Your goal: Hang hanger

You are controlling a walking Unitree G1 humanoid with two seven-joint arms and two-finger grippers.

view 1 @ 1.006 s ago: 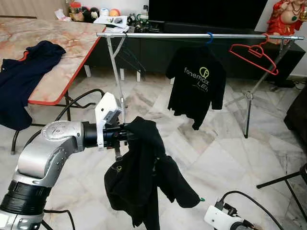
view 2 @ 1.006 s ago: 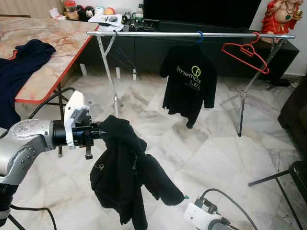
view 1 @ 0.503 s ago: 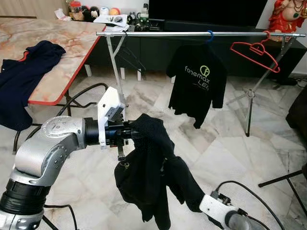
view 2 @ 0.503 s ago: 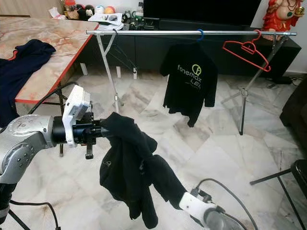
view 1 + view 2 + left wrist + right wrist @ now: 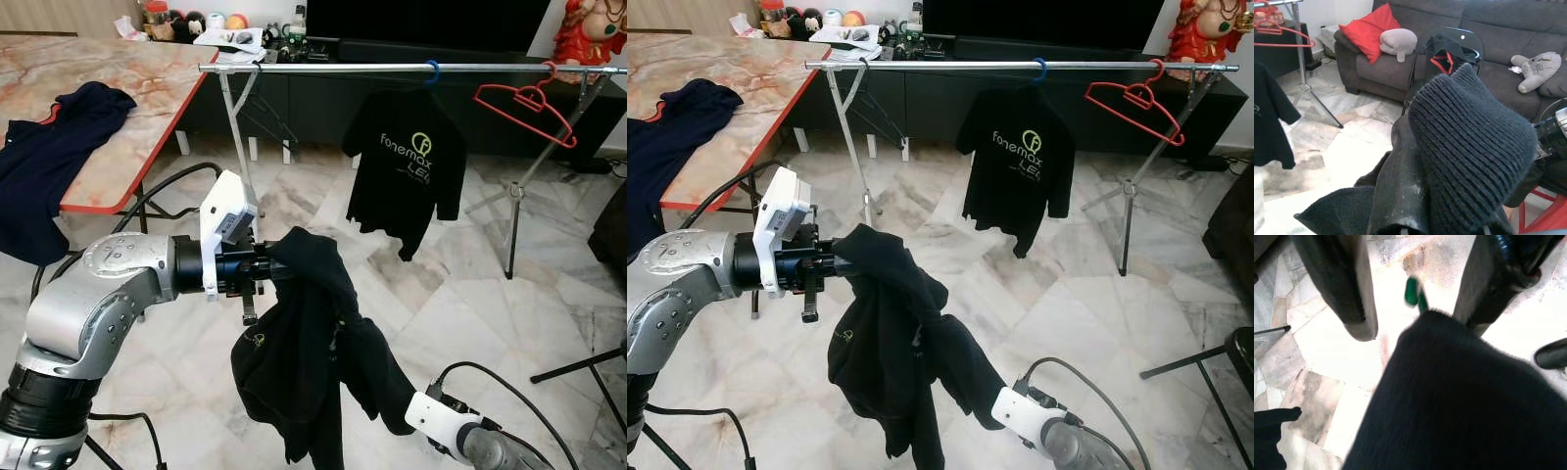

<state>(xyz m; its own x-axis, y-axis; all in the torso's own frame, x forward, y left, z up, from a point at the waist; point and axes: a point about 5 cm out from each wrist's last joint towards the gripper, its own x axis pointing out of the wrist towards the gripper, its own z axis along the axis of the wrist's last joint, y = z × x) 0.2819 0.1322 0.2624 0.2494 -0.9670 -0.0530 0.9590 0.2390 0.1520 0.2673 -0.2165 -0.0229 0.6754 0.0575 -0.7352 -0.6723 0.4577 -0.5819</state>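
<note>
The left claw (image 5: 266, 270) is held out level in front of the robot, closed on the collar of a black garment (image 5: 304, 362) that hangs down from it over the marble floor (image 5: 470, 304). In the left wrist view the dark knit cloth (image 5: 1469, 147) bunches over the black fingers (image 5: 1400, 196). The hanger inside the garment is mostly hidden; only a small green tip (image 5: 1413, 293) pokes out of a sleeve end in the right wrist view.

The right claw (image 5: 1418, 303) is low, near the bottom of the garment, with its white wrist housing (image 5: 436, 416) just beside the drooping sleeve. Its two fingers (image 5: 1342, 284) stand wide apart, with the sleeve cloth lying between them but not pinched.

Beyond, a metal clothes rail (image 5: 392, 69) runs across the room on a thin stand. From it hang a black T-shirt (image 5: 407, 171) with a green logo, on a blue hook (image 5: 431, 70), and an empty red hanger (image 5: 526, 103) near the rail's right end. On the robot's left a marble-topped bench (image 5: 118, 88) with a red edge carries a dark blue garment (image 5: 44, 147) that drapes over its near edge.
</note>
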